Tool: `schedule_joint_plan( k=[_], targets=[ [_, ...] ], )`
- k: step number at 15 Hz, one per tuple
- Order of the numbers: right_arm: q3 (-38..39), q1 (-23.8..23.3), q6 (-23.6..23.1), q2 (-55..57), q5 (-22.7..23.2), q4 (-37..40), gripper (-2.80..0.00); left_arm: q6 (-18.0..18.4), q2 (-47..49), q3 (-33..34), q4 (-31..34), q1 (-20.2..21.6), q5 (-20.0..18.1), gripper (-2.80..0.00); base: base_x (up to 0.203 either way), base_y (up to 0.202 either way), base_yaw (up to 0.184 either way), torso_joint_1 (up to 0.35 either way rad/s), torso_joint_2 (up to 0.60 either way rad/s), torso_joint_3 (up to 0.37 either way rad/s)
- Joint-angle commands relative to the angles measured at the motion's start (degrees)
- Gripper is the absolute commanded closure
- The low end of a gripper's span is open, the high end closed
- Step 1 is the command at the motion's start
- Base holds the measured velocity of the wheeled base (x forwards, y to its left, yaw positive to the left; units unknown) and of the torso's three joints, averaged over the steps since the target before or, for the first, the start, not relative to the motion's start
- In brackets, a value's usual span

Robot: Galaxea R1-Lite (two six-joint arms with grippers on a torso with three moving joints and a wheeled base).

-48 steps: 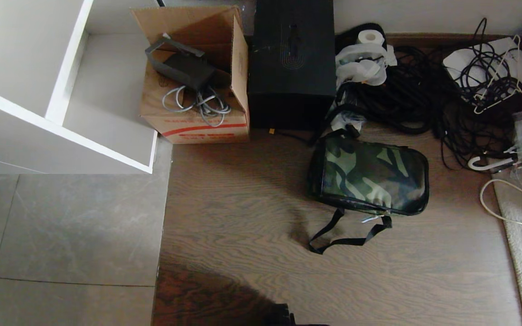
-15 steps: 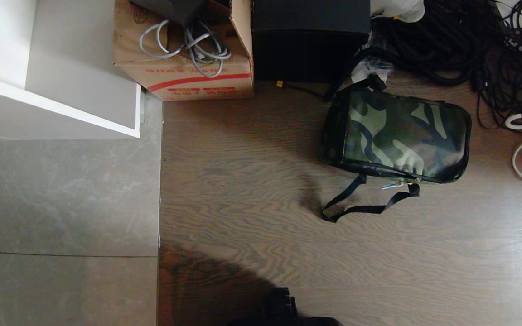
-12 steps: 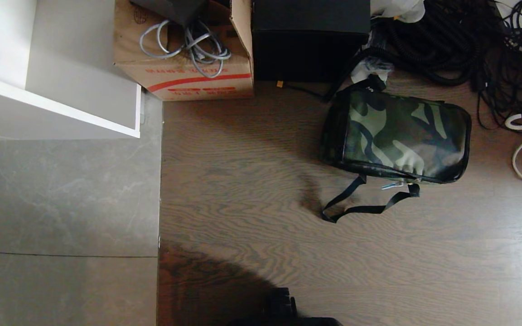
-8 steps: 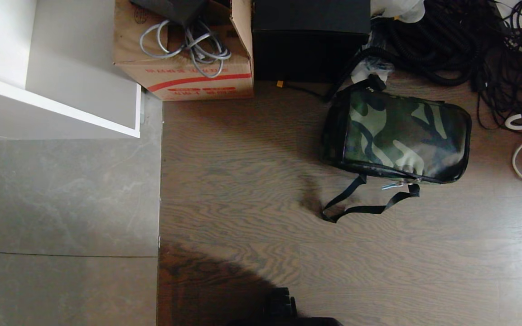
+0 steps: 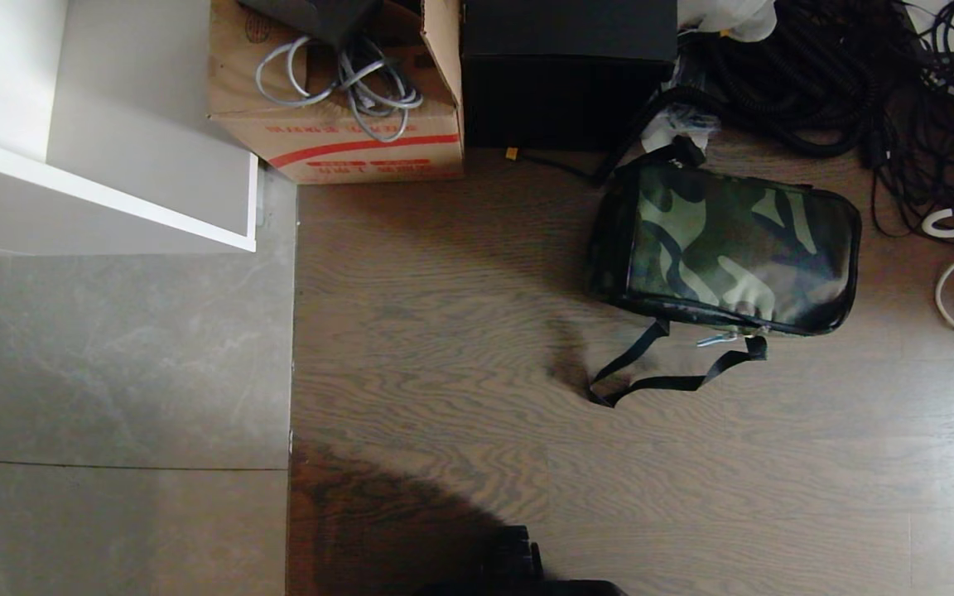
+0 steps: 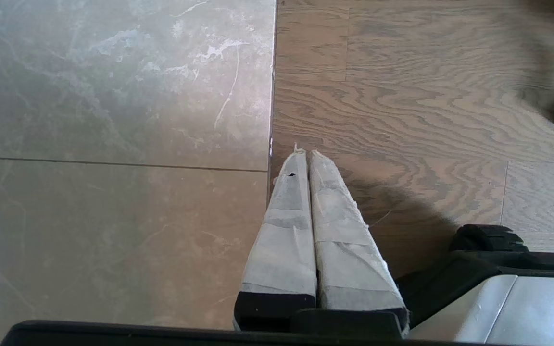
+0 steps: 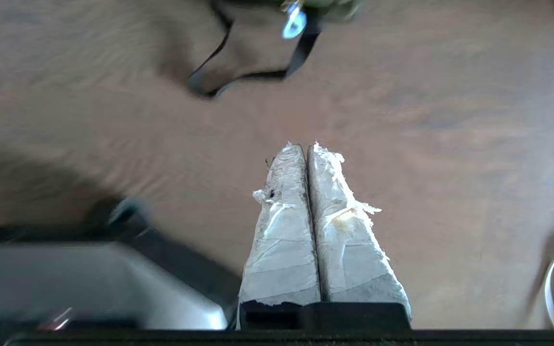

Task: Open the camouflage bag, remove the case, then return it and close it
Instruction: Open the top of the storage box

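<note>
A camouflage bag (image 5: pixel 725 252) lies flat and zipped shut on the wooden floor (image 5: pixel 460 331), near the floor's far right corner, its long side running left to right. A black strap (image 5: pixel 659 372) trails off the bag's near edge in a loose loop across the boards, and a small silver zipper pull (image 5: pixel 717 338) sits at that same edge. The case named in the task is not visible; the bag is closed and nothing lies beside it on the open boards.

Along the floor's far edge stand a cardboard box (image 5: pixel 336 124) with grey cables (image 5: pixel 344 79) draped over its top, and just beside it to the right a black box (image 5: pixel 564 70). A tangle of black cords (image 5: pixel 825 83) fills the far right corner, close to the bag's far edge. At far left a white shelf (image 5: pixel 104 141) stands over grey tile (image 5: pixel 113 397), which meets the boards in a straight seam.

Neither arm reaches into the head view. The left gripper (image 6: pixel 304 152) points down over that seam of tile and wood, its two tape-wrapped fingers (image 6: pixel 286 230) pressed together on nothing. The right gripper (image 7: pixel 304 144) hangs above bare boards, well short of the strap loop (image 7: pixel 238 72) and the zipper pull (image 7: pixel 294 21), its taped fingers (image 7: pixel 282 230) likewise closed against each other and holding nothing.
</note>
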Motion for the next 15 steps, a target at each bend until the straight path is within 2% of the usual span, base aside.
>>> schedule_joint_plan(
  k=[1, 4, 6, 11, 15],
  targets=[
    [-5.77, -0.01, 0.69, 8.41, 1.55, 5.88, 0.0, -0.01, 0.0, 0.02, 0.01, 0.0, 0.0, 0.0, 0.0, 0.0, 0.0, 0.0, 0.0, 0.0],
    [-10.63, 0.01, 2.02, 23.95, 5.29, 8.98, 0.0, -0.01, 0.0, 0.01, 0.01, 0.0, 0.0, 0.0, 0.0, 0.0, 0.0, 0.0, 0.0, 0.0],
    [-10.69, 0.0, 2.52, 35.33, 6.87, 3.92, 0.0, -0.01, 0.0, 0.02, 0.01, 0.0, 0.0, 0.0, 0.0, 0.0, 0.0, 0.0, 0.0, 0.0],
    [-11.69, 0.41, 6.58, 66.37, 8.4, -23.91, 0.0, -0.01, 0.0, -0.06, 0.01, 0.0, 0.0, 0.0, 0.0, 0.0, 0.0, 0.0, 0.0, 0.0],
    [-14.03, 1.03, 9.41, 82.53, 8.76, -46.25, 0.0, -0.01, 0.0, 0.02, 0.01, 0.0, 0.0, 0.0, 0.0, 0.0, 0.0, 0.0, 0.0, 0.0]
  ],
)
